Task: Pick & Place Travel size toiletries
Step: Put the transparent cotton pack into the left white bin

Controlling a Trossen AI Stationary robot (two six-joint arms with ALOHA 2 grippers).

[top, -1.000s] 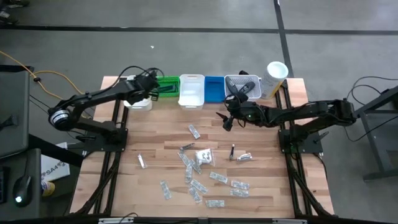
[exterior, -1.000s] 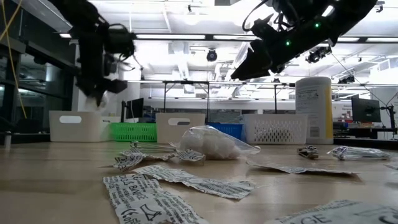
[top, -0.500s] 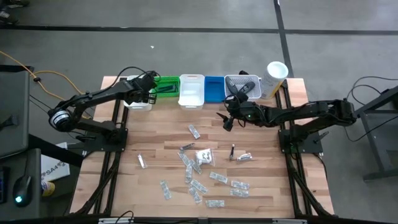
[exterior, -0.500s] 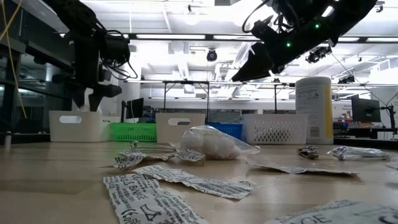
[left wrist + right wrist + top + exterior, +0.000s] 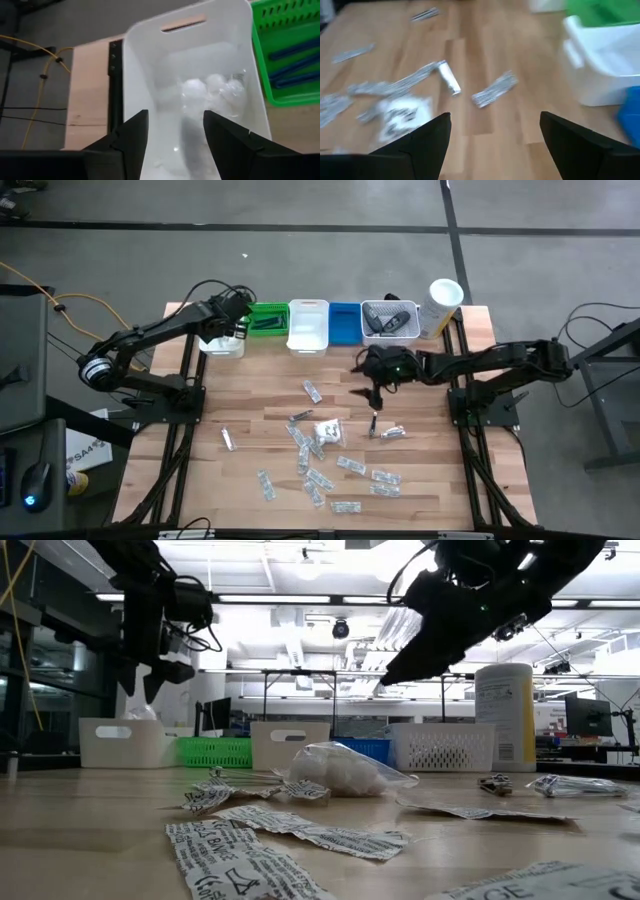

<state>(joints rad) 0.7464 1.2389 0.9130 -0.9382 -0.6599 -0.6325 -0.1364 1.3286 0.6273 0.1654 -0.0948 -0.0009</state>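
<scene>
My left gripper (image 5: 175, 135) hangs open over the far-left white bin (image 5: 222, 345), touching nothing. In that bin lies a clear packet of white balls (image 5: 215, 92). My right gripper (image 5: 372, 387) stands open above the table's middle, tipped toward the loose toiletries and holding nothing. Beneath and beyond it lie a small silvery tube (image 5: 449, 80), a sachet (image 5: 495, 89) and a clear bag of white pieces (image 5: 327, 430). Several printed sachets (image 5: 320, 475) are scattered flat toward the near edge. A thin dark item (image 5: 374, 420) lies beside a silvery one (image 5: 393, 432).
Along the far edge stand a green bin (image 5: 265, 320) with blue razors, a white bin (image 5: 308, 327), a blue bin (image 5: 345, 322), a white perforated basket (image 5: 390, 320) with dark items, and a tall white canister (image 5: 443, 300). Bare wood lies at the near left.
My left gripper has opened over the far-left white bin and let go of the clear packet, which has dropped into the bin; the gripper has then drawn up a little. My right gripper has swung round toward the table's near edge and the scattered items, staying open.
</scene>
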